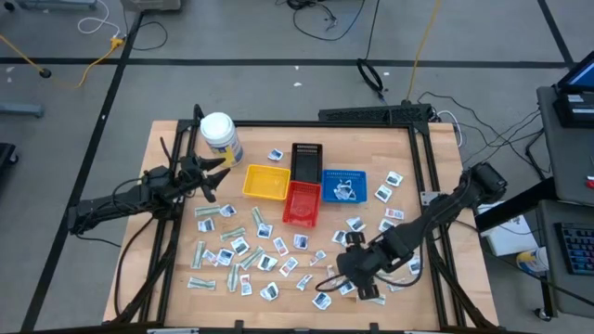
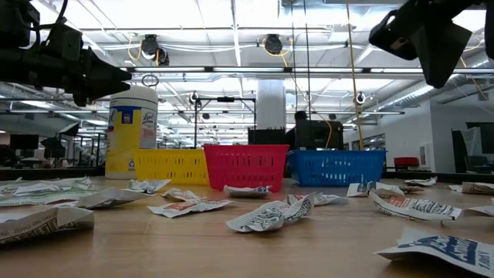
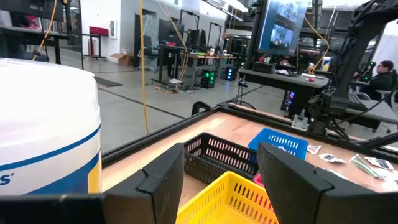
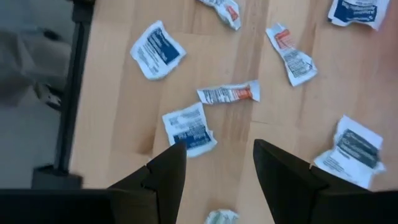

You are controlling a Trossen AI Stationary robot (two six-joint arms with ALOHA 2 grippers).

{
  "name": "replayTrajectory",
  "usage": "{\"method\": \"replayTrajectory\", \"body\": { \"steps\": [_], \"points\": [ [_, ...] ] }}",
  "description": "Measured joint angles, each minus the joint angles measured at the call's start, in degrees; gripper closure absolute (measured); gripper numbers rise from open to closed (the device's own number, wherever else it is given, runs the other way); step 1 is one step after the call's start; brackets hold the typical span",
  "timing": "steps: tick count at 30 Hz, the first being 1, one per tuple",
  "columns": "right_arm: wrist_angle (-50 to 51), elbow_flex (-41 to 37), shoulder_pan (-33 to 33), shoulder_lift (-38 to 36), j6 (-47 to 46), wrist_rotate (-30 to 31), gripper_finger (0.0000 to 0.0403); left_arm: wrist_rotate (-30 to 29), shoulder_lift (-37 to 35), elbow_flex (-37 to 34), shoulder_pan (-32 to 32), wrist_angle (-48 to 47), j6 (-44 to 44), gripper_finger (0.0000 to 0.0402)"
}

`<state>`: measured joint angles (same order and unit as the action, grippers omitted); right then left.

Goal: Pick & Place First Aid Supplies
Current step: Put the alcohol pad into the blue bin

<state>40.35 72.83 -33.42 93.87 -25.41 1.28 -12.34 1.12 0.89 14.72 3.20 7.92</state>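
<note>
Packets (image 2: 266, 217) litter near table edge, most scattered across front half of table (image 1: 167, 139), none held. Right gripper (image 4: 214, 163) hovers over them, fingers spread, empty, likely lining up on blue-print packet (image 4: 189, 129). Left gripper (image 3: 221, 171) spread too, empty, parked beside jar (image 1: 220, 135), facing yellow tray (image 1: 266, 182), clear of right arm's work.

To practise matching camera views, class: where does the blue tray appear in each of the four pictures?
High view: blue tray, centre, right of the red tray.
Low view: right of centre, beside the red tray.
Left wrist view: beyond the yellow tray, at.
Right wrist view: not in it.
Shared landmark: the red tray.
</note>
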Motion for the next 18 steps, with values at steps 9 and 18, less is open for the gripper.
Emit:
{"method": "replayTrajectory", "body": {
  "steps": [9, 18],
  "points": [
    [8.7, 7.8, -0.8, 4.7, 7.0, 0.0, 0.0222, 0.0, 0.0, 0.0, 0.0, 0.0, 0.0, 0.0192],
    [10.1, 9.3, -1.2, 6.8, 8.5, 0.0, 0.0222, 0.0, 0.0, 0.0, 0.0, 0.0, 0.0, 0.0192]
  ]
}}
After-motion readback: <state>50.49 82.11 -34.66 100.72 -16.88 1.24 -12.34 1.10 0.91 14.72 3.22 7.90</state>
